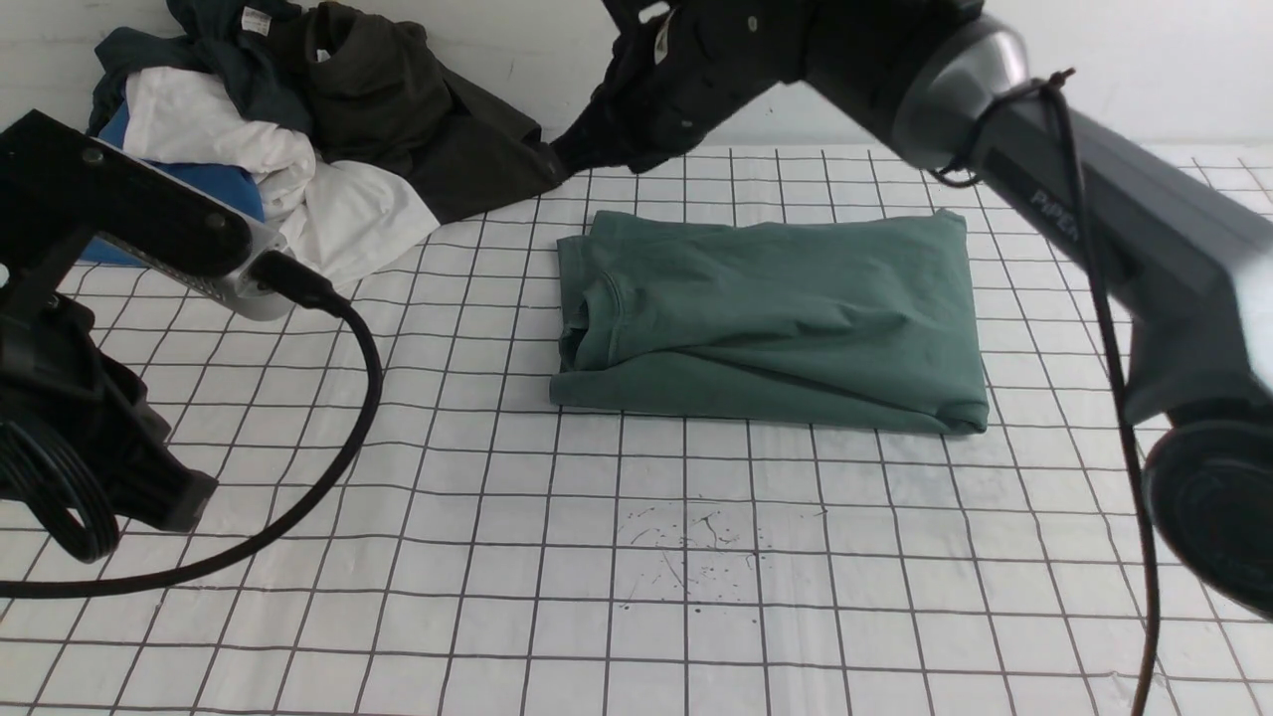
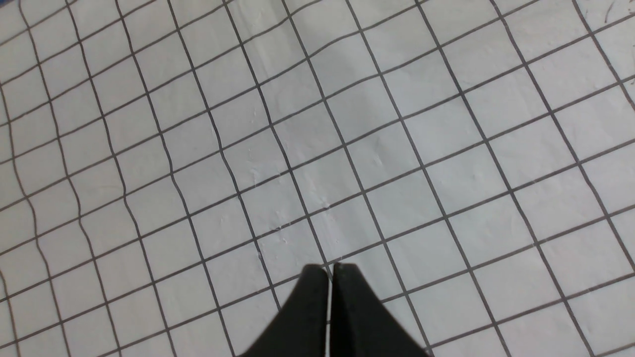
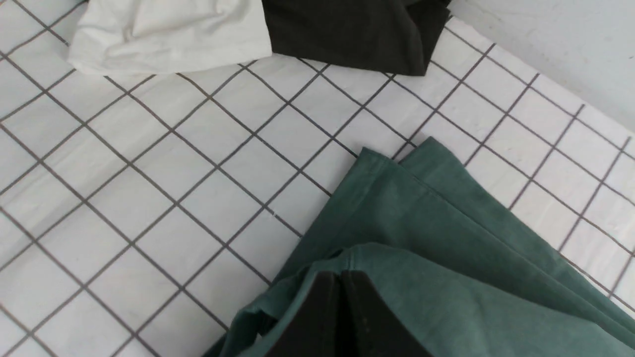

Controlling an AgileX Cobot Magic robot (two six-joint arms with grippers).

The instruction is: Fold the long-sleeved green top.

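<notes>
Your left fingers (image 2: 330, 270) are pressed together with only a hairline slit between them, holding nothing, poised over bare gridded surface (image 2: 347, 148). Your right fingers (image 3: 341, 277) are likewise closed tip to tip, and in the right wrist view they hang over the green long-sleeved top (image 3: 421, 258) near its far left corner; you cannot tell from that view whether any fabric is pinched between them, and none visibly lifts with them.

You see the green long-sleeved top (image 1: 771, 318) lying folded into a rough rectangle on the surface (image 1: 636, 597), right of centre and toward the far side. Its crew neck faces left, and the layered edges show along the near side and at the far left corner. Your right arm (image 1: 1044, 189) reaches in from the right, crossing above the far edge of the top, while your left arm (image 1: 109, 328) sits at the near left, well apart from the top.

At the far left corner you have a heap of clothes: a white garment (image 1: 298, 189), a dark olive-black garment (image 1: 418, 129) and a dark teal garment (image 1: 219, 50) with a white neck label. A scatter of small dark marks (image 1: 686, 542) stains the surface nearer to you than the top.
</notes>
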